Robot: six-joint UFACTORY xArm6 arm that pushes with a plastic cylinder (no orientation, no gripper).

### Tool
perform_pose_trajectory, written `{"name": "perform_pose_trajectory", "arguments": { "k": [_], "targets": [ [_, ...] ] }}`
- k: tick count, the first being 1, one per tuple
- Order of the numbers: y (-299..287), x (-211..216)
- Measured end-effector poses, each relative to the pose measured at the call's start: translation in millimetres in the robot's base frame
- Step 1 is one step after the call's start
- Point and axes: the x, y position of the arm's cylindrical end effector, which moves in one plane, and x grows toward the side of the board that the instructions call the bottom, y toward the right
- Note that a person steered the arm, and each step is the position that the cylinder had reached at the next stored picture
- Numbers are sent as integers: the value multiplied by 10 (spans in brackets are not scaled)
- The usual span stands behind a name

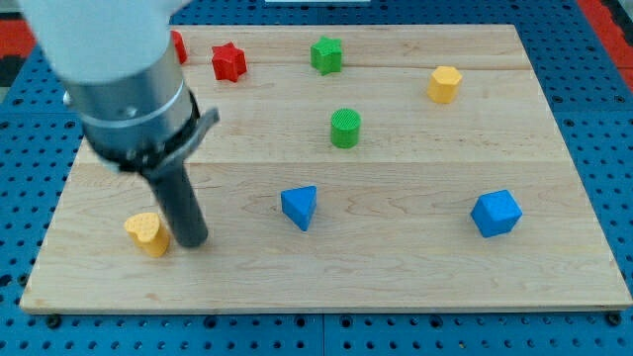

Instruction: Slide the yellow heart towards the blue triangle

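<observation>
The arm comes down from the view's top left, its pale upper casing and grey collar filling that corner, and ends in a dark rod that leans slightly toward the view's right as it descends. There is no pincer on this arm, so nothing is wide, narrow or holding anything; the rod simply ends at my tip (192, 240), which rests on the counter (415, 282).

The yellow heart (146, 233) lies just to the view's left of my tip, close enough that the two look to be touching, though I cannot tell for sure. The blue triangle (299, 207) sits off to the view's right of my tip, a little higher, well apart from it. The heart, my tip and the triangle form a rough line across the lower counter.

Farther to the right lies a blue cube (496, 214). Up and right of my tip stands a green cylinder (345, 129).
</observation>
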Motion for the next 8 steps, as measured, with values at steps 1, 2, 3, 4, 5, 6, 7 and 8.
{"name": "perform_pose_trajectory", "arguments": {
  "k": [1,2,3,4,5,6,7,8],
  "targets": [
    [-221,495],
    [-627,138],
    [-2,34],
    [78,-326],
    [-95,394],
    [-888,141],
    [-122,-9],
    [228,-550]
  ]
}}
